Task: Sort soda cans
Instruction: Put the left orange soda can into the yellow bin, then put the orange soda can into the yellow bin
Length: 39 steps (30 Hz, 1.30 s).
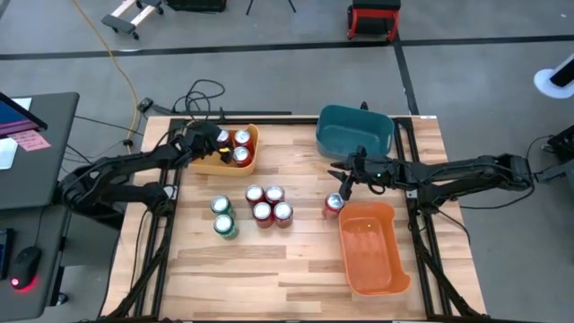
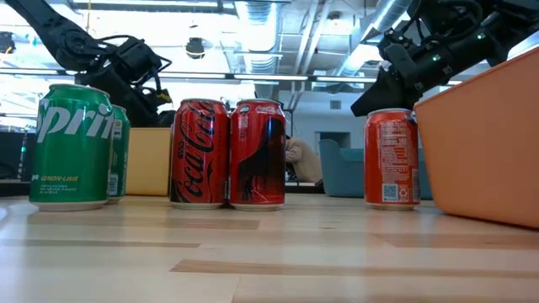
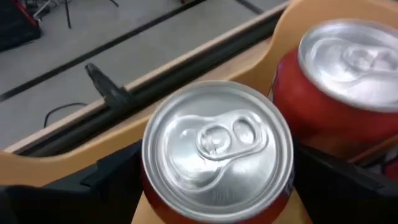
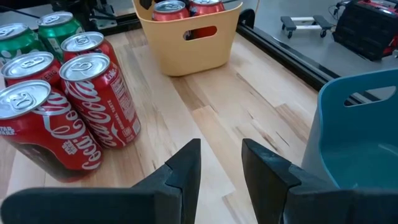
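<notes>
My left gripper (image 1: 215, 140) is over the yellow bin (image 1: 252, 165) at the table's far left, shut on a red can (image 3: 217, 143). Two more red cans (image 1: 241, 146) stand in that bin. Several red cans (image 1: 268, 205) stand clustered mid-table, with two green cans (image 1: 223, 216) to their left. A lone red can (image 1: 333, 205) stands by the orange bin (image 1: 372, 269). My right gripper (image 4: 221, 152) is partly open, hovering just above and beyond that lone can, its fingers pointing toward the table's left. It touches nothing. My left gripper pinches the red can between its two fingers (image 3: 115, 180), one on each side of the can's body just below the silver top (image 3: 186, 199). The can stands upright inside the yellow bin. Whether its base rests on the bin floor is hidden.
The teal bin (image 1: 354, 135) sits at the far right of the table, close behind my right gripper. The orange bin fills the near right. Bare wood lies along the near edge and between the can cluster and the yellow bin.
</notes>
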### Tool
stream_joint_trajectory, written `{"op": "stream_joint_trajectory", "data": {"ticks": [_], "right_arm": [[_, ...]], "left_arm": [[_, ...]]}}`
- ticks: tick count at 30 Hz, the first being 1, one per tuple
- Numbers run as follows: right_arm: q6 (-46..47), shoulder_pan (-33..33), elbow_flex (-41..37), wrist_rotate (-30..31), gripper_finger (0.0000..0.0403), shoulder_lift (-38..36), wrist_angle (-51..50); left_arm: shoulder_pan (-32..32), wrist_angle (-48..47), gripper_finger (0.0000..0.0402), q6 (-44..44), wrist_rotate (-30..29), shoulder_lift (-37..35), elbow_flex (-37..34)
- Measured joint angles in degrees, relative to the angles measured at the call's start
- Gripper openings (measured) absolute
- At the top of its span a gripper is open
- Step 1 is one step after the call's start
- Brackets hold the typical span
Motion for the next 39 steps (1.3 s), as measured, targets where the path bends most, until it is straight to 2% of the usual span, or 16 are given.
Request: {"op": "stream_joint_trajectory", "data": {"ticks": [9, 17, 19, 21, 24, 26, 32, 35, 39], "right_arm": [[0.01, 0.00, 0.00, 0.00, 0.0139, 0.00, -1.60], [0.04, 0.00, 0.00, 0.00, 0.0139, 0.00, -1.90], [0.21, 0.00, 0.00, 0.00, 0.0139, 0.00, -1.87], [0.44, 0.00, 0.00, 0.02, 0.0139, 0.00, -1.37], [0.42, 0.02, 0.00, 0.02, 0.0139, 0.00, -0.19], [0.17, 0.00, 0.00, 0.03, 0.0139, 0.00, 0.11], [0.15, 0.02, 0.00, 0.04, 0.0139, 0.00, 0.42], [0.00, 0.01, 0.00, 0.04, 0.0139, 0.00, 0.41], [0.02, 0.02, 0.00, 0.04, 0.0139, 0.00, 0.28]], "left_arm": [[-0.02, 1.95, 0.0349, -0.04, 0.55, -2.31, 1.14], [-0.62, -7.23, 0.0350, 0.90, 2.07, -8.85, 6.37], [-1.38, -8.25, 0.0350, 1.95, 3.62, -10.50, 7.84], [-2.58, -7.08, 0.0350, 2.67, 9.06, -11.54, 9.30], [-6.49, -1.28, 0.0347, 1.34, 21.04, -11.39, 10.19], [-10.85, 2.79, 0.0342, 0.60, 24.43, -9.85, 10.19], [-24.29, 15.57, 0.0334, 3.94, 18.20, -0.68, 10.16], [-27.80, 25.79, 0.0333, 4.12, 18.21, 5.47, 10.12], [-30.36, 36.95, 0.0333, 6.11, 21.08, 13.51, 10.36]]}}
